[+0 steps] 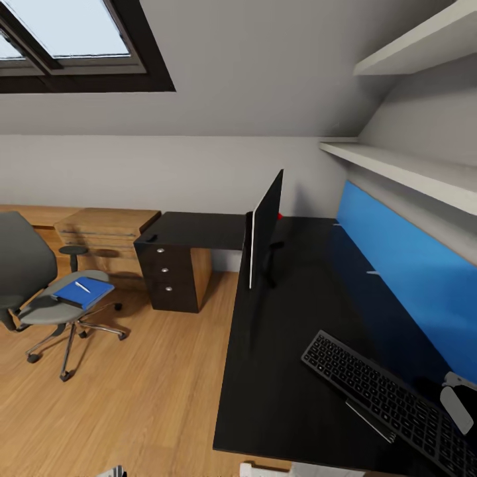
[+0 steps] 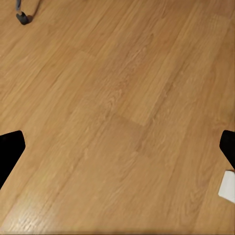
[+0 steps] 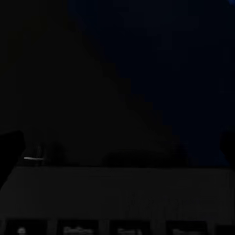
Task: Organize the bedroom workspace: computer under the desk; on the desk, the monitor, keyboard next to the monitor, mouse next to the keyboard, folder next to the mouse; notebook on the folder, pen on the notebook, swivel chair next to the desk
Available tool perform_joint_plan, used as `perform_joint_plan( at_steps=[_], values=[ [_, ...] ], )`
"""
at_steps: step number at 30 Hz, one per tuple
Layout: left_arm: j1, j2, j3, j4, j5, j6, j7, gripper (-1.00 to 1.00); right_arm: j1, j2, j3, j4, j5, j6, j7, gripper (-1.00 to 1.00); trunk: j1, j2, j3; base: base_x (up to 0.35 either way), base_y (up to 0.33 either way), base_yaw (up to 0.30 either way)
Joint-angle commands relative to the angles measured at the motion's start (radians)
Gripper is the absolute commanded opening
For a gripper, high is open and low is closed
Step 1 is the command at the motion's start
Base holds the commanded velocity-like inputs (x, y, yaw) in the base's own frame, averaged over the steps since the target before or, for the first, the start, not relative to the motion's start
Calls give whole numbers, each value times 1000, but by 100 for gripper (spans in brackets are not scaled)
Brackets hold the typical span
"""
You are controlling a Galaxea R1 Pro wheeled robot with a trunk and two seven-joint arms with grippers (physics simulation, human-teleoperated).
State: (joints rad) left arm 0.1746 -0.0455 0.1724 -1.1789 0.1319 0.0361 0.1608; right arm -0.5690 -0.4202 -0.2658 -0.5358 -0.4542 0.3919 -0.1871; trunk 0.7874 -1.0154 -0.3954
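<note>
Right gripper sits right over the slim dark-keyed, silver-framed keyboard on the matte black desk; honestly can't tell if its jaws are apart or closed.

A big window with a dark frame sat in the slanted ceiling, far on the left. Under it, against the far wall, stood a light wooden set of drawers. Next to that, on its right, was a dark set of drawers with small round knobs. Two long white shelves ran along the right wall, one above the other. The floor was made of warm brown wooden boards.
</note>
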Motion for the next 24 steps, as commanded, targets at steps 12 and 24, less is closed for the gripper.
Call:
perform_joint_plan(
  at_steps=[12,24],
  values=[
    [0,-1,0,-2,9,4,1,100,0,0,0,-1,-11,4,-6,100,0,-1,-1,-142,0,0],
    [0,-1,-1,-2,9,4,0,100,0,0,1,-1,-11,3,-6,100,0,-1,-1,-37,0,0]
  ],
)
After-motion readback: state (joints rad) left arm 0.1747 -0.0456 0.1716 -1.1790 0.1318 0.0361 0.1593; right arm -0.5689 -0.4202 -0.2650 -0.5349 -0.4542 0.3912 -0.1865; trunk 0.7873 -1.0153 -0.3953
